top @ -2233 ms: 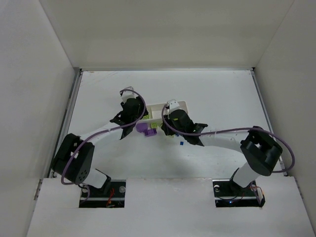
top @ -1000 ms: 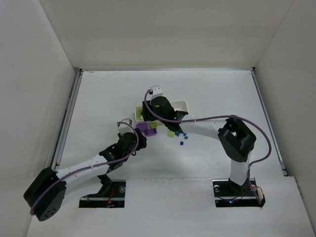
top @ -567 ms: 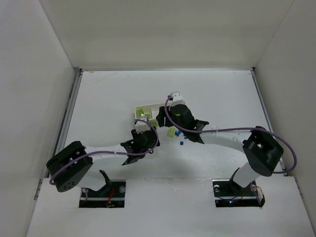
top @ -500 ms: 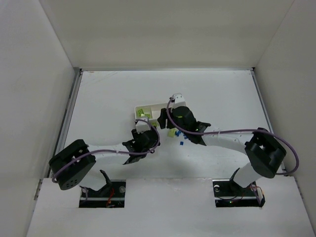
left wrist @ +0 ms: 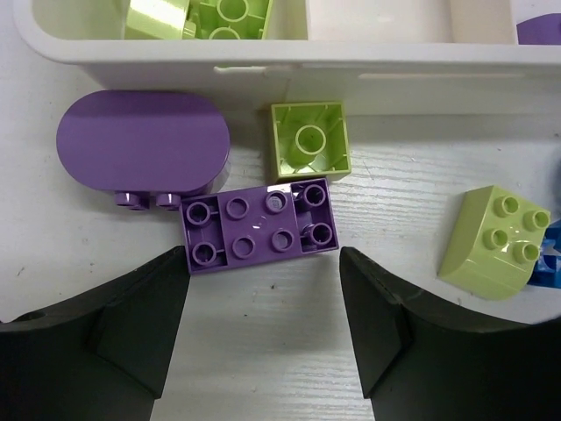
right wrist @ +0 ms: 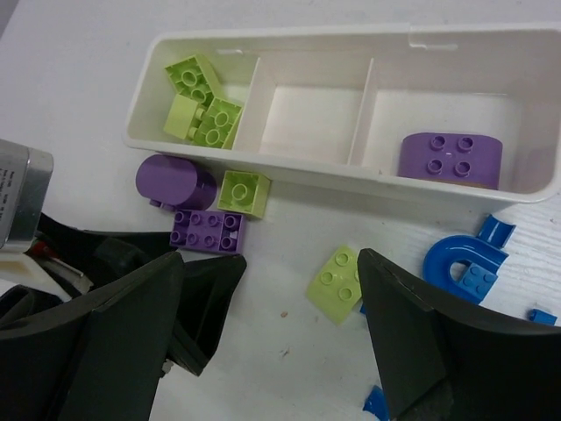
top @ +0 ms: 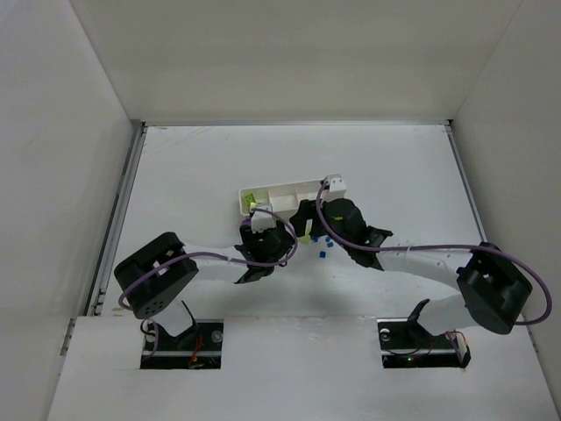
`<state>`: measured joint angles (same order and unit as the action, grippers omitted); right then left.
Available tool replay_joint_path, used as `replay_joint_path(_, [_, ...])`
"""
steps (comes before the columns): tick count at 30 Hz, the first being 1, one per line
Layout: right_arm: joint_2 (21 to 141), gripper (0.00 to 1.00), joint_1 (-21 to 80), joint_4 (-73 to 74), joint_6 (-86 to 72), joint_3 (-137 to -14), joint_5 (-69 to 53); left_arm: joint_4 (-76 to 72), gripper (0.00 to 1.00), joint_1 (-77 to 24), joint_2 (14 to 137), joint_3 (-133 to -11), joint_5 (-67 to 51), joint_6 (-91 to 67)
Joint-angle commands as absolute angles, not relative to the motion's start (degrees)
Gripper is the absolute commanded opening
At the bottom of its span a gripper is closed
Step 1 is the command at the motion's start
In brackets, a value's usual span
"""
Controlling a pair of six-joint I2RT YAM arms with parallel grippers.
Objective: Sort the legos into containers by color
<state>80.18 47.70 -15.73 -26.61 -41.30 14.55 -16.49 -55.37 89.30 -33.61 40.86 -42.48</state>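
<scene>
While L jaws and R jaws stand apart, purple lego [left wrist: 259, 225] sits btwn L jaws' tips, near white tray [left wrist: 394, 54]

The tray [right wrist: 263, 167] was plain white, and the table [left wrist: 263, 368] was white with a faint grey grain. Inside the tray were lime-green bricks [right wrist: 202, 105] and a purple brick [right wrist: 450, 158]. Outside it were a purple rounded piece [left wrist: 140, 140], a purple studded plate [left wrist: 259, 224], a hollow lime-green brick [left wrist: 308, 140], a lime-green sloped brick [left wrist: 491, 241] and a bright blue arch [right wrist: 462, 263]. The left gripper [left wrist: 263, 263] and right gripper [right wrist: 270, 259] were matte black, and the cables [top: 429, 248] were purple.
</scene>
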Motion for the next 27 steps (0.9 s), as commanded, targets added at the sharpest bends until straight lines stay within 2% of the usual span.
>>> replay_joint_path(1, [77.3,0.86,47.6,-19.3,-28.6,-39.8,14.2,-15.7,0.66,-55.0,89.9,-35.9,44.1,-44.5])
replay_joint_path(4, [76.6,0.84,47.3,-19.3,-29.9,-38.2,14.4,-16.3,0.63,-54.4,90.6,-35.8,44.0,-44.7])
replay_joint_path(9, [77.5,0.71,47.5,-18.6,-31.6,-37.0,14.8,-17.2,0.54,-54.0,90.8,-35.1,44.6,-44.9])
replay_joint_path(12, [78.3,0.63,47.9,-17.8,-33.3,-36.7,15.7,-17.6,0.43,-53.8,90.3,-34.6,44.3,-44.5])
replay_joint_path(14, [79.2,0.62,48.5,-16.8,-34.4,-36.7,16.7,-17.8,0.34,-54.3,89.2,-33.8,44.6,-44.5])
replay_joint_path(17, [80.5,0.63,49.1,-14.8,-36.1,-37.3,17.7,-17.8,0.28,-55.0,86.6,-32.3,43.9,-44.3])
replay_joint_path(27, [77.6,0.65,51.0,-13.0,-38.6,-35.9,22.8,-14.7,0.26,-57.1,68.9,-28.8,40.3,-43.4])
